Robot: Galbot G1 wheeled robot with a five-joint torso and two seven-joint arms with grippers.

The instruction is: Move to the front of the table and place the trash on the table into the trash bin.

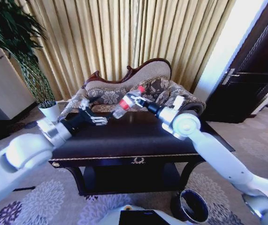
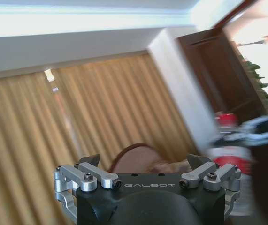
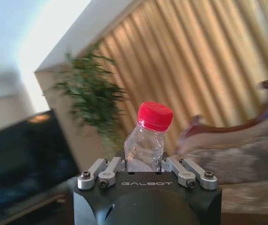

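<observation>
Bottle [image 1: 128, 104] sits clamped in right gripper [image 1: 134, 102] above the coffee table [image 1: 124, 140]; keep it firm toward trash bin [image 1: 193, 206]. Left gripper [image 1: 97, 120] is wide, empty.

One clear plastic bottle [image 1: 129, 104] with one red cap [image 3: 155, 116] is in view. There is one dark glossy surface [image 1: 129, 138], bearing one gold emblem [image 1: 137, 161]. One dark trash bin [image 1: 193, 206] stands on the floor. Two grippers count: the left gripper [image 1: 102, 120] and the right gripper [image 1: 137, 102]. One sofa [image 1: 124, 91], one potted plant [image 1: 28, 61] and one white pot [image 1: 50, 111] complete the tally.
</observation>
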